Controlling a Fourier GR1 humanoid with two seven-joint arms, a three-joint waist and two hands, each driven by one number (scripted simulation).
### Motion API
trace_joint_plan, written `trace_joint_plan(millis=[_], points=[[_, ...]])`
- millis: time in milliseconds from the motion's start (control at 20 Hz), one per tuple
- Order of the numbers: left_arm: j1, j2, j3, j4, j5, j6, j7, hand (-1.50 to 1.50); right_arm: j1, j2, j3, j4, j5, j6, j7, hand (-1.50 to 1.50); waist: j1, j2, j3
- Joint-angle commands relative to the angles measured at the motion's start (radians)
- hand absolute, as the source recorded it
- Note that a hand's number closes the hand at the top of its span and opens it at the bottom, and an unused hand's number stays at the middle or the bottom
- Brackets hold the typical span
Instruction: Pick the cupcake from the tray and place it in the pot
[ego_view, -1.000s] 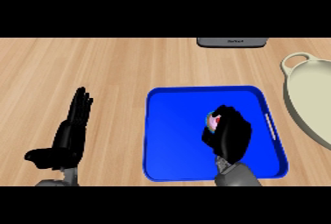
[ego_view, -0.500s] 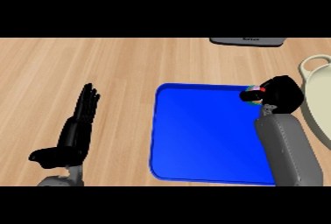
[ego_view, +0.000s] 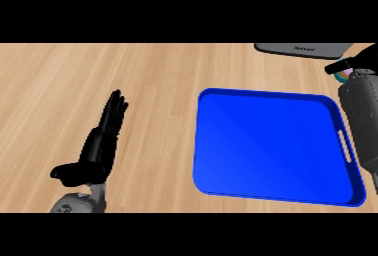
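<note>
Left hand (ego_view: 100, 145) sits lower left on the wooden desk (ego_view: 111, 75), fingers straight and relaxed, holding nothing. The blue tray (ego_view: 277, 150) fills the lower right. Up at the far right edge, the right hand (ego_view: 359, 61) is curled around the cupcake (ego_view: 342, 75), just beyond the tray's corner.

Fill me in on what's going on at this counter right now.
The robot's right hand is at the view's far right edge, past the top right corner of the blue tray, with its fingers curled round a small item, apparently the cupcake, of which only a sliver shows. The tray has nothing on it. The pot is not in view. The left hand rests open on the wooden counter left of the tray. A grey object sits at the top edge.
</note>
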Motion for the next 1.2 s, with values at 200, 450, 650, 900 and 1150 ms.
trace_joint_plan(millis=[200,450,650,900,1150], points=[[-0.024,0.003,0.004,0.041,0.003,-0.021,-0.007,0.00,-0.212,-0.070,0.025,0.223,0.224,-0.021,0.224,1.50,0.014,-0.002,-0.003],[-0.030,-0.001,0.008,0.023,-0.003,-0.002,0.014,0.00,-0.269,-0.137,-0.012,0.309,0.294,-0.007,0.271,1.50,-0.003,-0.010,-0.001],[-0.016,0.016,0.031,0.005,0.013,-0.013,0.014,0.00,-0.284,-0.142,-0.031,0.358,0.346,-0.027,0.332,1.50,-0.012,-0.017,0.000],[-0.006,0.005,0.027,0.005,-0.002,0.009,0.014,0.00,-0.292,-0.164,-0.068,0.401,0.388,-0.033,0.364,1.50,-0.035,-0.024,0.000],[0.058,0.016,0.038,0.012,0.015,-0.008,-0.012,0.00,-0.283,-0.176,-0.106,0.422,0.415,-0.048,0.383,1.50,-0.056,-0.033,-0.001]])
